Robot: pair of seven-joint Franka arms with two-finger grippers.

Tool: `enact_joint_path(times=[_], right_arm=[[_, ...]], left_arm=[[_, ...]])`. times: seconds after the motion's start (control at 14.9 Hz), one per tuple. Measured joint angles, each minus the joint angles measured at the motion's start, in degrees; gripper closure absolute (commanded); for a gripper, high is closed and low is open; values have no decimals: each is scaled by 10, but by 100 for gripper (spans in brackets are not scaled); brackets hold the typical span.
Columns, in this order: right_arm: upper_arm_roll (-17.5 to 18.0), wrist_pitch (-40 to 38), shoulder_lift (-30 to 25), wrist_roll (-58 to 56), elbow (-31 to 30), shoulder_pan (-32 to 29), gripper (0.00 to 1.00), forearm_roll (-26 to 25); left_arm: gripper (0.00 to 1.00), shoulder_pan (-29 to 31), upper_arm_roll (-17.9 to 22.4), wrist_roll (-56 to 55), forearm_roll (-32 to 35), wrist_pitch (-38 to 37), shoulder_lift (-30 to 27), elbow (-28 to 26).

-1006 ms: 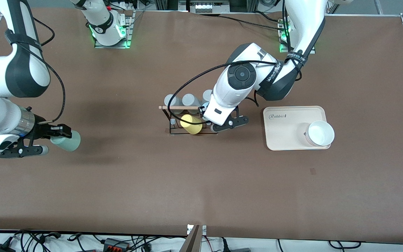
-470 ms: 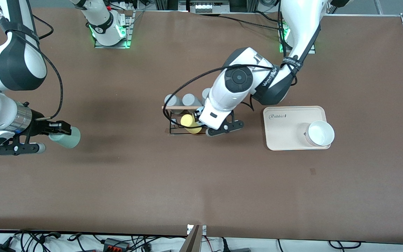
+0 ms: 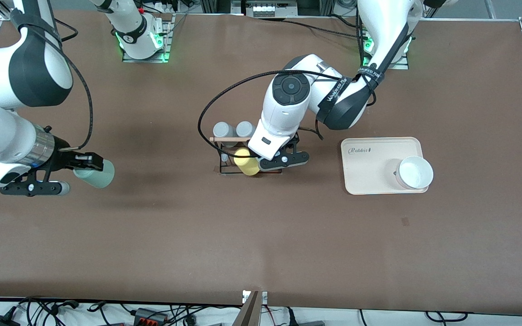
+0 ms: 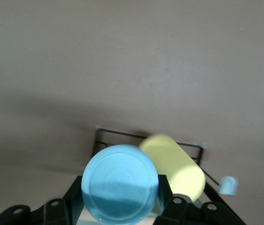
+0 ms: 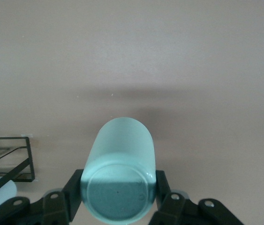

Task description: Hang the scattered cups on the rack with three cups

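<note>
Left gripper (image 3: 273,159) is over the rack (image 3: 238,156), fingers clamped on the blue cup (image 4: 120,183), base toward the wrist camera. A yellow cup (image 3: 245,162) already sits on the rack, at about 9 o'clock from this gripper in the front view. Two grey cups (image 3: 233,129) show at 12 o'clock of the rack's wooden rod (image 3: 230,139); a third is hidden.

Right gripper (image 3: 68,174) rises over bare table at the right arm's end, fingers closed on the mint cup (image 3: 95,174), long axis roughly upright, base up toward the wrist camera.

Judgement: left arm is nearer; a free peg must sit beneath the blue cup.
</note>
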Motion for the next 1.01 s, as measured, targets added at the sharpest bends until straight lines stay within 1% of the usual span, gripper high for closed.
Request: enact_joint_path(times=[0.27, 0.47, 0.54, 0.6, 0.67, 0.74, 0.8, 1.01], right_arm=[[0, -1, -5, 34, 2, 14, 57, 9], [0, -1, -7, 66, 2, 29, 57, 9], [1, -2, -7, 81, 2, 34, 57, 9], [1, -2, -7, 95, 2, 40, 57, 10], [1, -4, -7, 109, 2, 48, 57, 10], [1, -4, -6, 123, 2, 57, 57, 10], [1, -4, -4, 136, 2, 68, 57, 10], [1, -5, 2, 170, 2, 98, 57, 10]], left_arm=[[100, 1, 2, 4, 35, 0, 18, -3], [100, -2, 0, 4, 37, 0, 21, -7], [96, -4, -1, 3, 37, 0, 21, -8], [89, -7, -2, 2, 37, 0, 21, -10], [67, -12, -2, -1, 37, 0, 21, -12], [27, -15, -2, -4, 37, 0, 21, -14], [0, -18, -2, -7, 37, 0, 21, -16], [0, -15, 2, -12, 38, -4, 20, -18]])
